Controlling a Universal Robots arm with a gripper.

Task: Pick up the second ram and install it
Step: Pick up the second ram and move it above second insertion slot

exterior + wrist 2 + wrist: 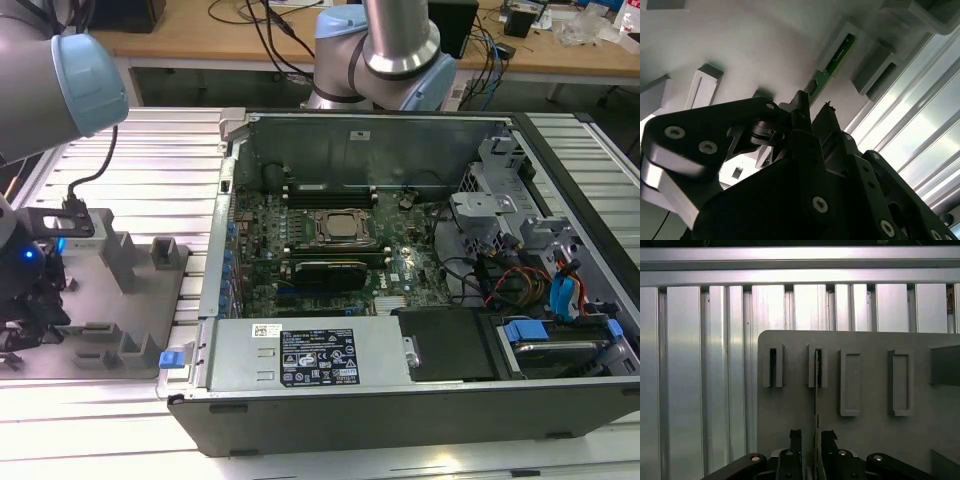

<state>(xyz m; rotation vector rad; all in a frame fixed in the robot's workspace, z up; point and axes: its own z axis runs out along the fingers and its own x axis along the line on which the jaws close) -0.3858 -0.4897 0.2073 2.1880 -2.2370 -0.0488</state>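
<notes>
Currently the pick-up step. The second ram (816, 390) stands on edge in a gray fixture (865, 440) slot by the counter (690, 365) edge. The end effector (811, 437) is spread, straddling it without pinching. The grasp likely needs centring, as the stick sits nearer one finger.

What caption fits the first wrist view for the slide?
Open gripper straddling the second ram, edge-on in a slot of the grey holder plate.
</notes>
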